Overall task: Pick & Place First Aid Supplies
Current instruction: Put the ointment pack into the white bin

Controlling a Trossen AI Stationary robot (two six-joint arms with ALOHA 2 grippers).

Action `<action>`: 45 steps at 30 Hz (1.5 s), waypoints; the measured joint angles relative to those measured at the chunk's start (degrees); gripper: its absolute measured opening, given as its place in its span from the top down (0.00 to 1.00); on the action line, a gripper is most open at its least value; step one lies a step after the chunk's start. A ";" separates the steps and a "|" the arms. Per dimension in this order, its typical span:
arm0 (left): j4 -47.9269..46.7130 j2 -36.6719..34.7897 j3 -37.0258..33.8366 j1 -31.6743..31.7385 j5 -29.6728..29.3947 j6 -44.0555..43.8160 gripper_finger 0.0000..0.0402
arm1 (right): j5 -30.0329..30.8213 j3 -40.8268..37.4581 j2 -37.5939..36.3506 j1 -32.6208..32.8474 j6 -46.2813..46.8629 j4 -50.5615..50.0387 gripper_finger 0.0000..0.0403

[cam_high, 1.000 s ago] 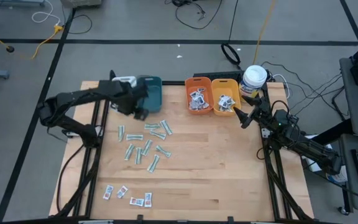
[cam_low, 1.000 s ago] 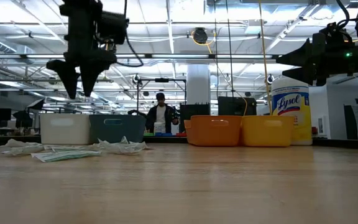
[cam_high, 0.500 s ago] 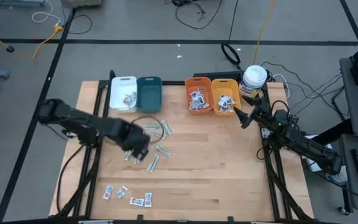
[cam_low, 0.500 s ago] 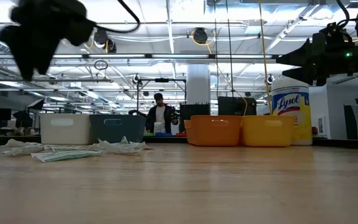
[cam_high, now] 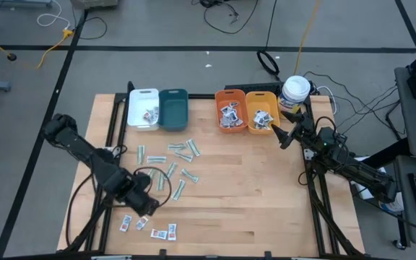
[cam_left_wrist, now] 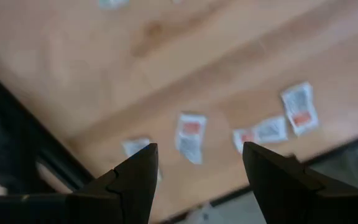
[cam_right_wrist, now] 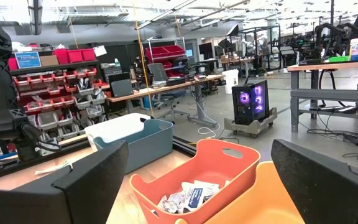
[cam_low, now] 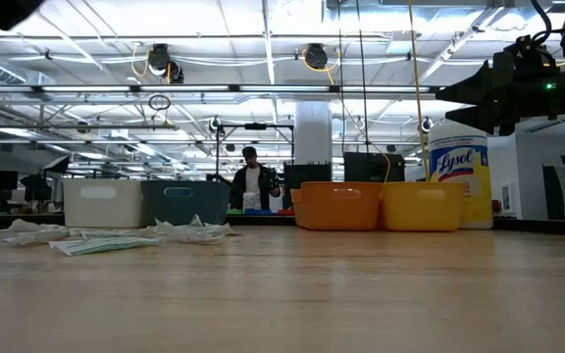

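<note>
Four bins (cam_high: 172, 108) in a row along the table's (cam_high: 266, 202) far edge. Canister (cam_high: 295, 92) just right of that row. Strips (cam_high: 170, 162) scattered before the row's left half; small packets (cam_high: 149, 227) farther forward, at the near edge, left gripper (cam_high: 142, 204) just above them.

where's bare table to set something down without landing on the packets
The widest bare wood lies right of the pale-green strips, below the orange bins. Crowded: around the strips and the red-print packets, where the open left gripper hovers.
</note>
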 joint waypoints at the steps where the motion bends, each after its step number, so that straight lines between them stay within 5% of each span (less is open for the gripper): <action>1: 0.97 0.00 0.00 -0.91 0.09 -1.33 0.40 | 0.01 0.00 0.00 -0.02 0.01 -0.01 0.03; 8: 4.50 4.15 -0.04 -5.47 0.11 -6.38 0.40 | 0.01 0.00 0.00 -0.02 0.00 -0.02 0.03; 35: 15.91 25.14 -1.15 -9.71 9.01 -2.76 0.41 | 0.00 0.00 0.00 0.00 0.00 -0.02 0.03; 45: 17.29 25.33 -1.22 -9.47 8.88 -0.15 0.77 | 0.01 0.00 0.01 -0.01 0.01 -0.02 0.03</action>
